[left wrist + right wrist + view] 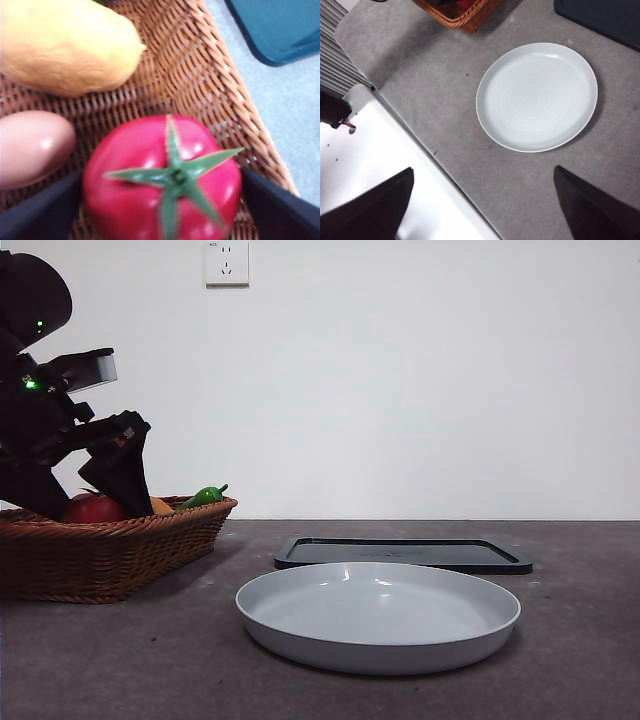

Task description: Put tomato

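The tomato [130,210], glossy red with a green spiky calyx, lies in the wicker basket [200,65] near one of its corners. My left gripper [162,180] has come down into the basket, and its two black jaws stand open on opposite sides of the tomato. In the front view this gripper [120,465] leans into the basket [110,550] at the far left, with the tomato [93,508] showing just above the rim. My right gripper [480,210] hangs open high over the table's near edge, holding nothing.
A yellow-orange fruit [65,45] and a pale pink fruit [30,147] share the basket, and a green pepper [205,496] pokes over its rim. A grey plate [380,655] sits mid-table, with a dark flat tray [400,553] behind it.
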You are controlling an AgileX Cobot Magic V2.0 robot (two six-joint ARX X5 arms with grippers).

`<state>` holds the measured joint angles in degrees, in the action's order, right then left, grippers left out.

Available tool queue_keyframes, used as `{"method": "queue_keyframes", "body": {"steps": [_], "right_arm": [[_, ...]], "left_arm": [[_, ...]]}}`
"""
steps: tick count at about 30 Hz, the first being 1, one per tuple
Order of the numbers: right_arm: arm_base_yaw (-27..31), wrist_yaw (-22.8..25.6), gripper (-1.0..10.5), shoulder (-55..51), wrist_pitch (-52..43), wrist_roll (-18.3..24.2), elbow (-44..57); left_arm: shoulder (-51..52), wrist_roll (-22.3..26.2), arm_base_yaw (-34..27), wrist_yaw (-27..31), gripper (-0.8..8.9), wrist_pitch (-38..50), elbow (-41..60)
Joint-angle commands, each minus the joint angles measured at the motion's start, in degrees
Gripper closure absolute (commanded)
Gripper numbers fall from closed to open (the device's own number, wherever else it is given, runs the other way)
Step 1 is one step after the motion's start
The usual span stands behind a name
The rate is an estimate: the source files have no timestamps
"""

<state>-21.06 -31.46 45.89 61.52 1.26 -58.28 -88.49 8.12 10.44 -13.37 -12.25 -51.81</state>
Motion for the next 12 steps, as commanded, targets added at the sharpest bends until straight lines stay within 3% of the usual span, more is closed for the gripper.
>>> {"method": "queue_keyframes", "body": {"steps": [1,12], "right_arm": [[-0.37,-0.04,5.0,0.46,-0.17,-0.42,-1.09],[-0.37,-0.02,5.0,0.46,-0.2,-0.42,-1.09]], "left_arm": [[-1.07,0.63,0.24,0.15,4.69,0.24,-1.18],[1.66,-0.09,0.52,0.02,4.85,-0.42,-2.12]]}}
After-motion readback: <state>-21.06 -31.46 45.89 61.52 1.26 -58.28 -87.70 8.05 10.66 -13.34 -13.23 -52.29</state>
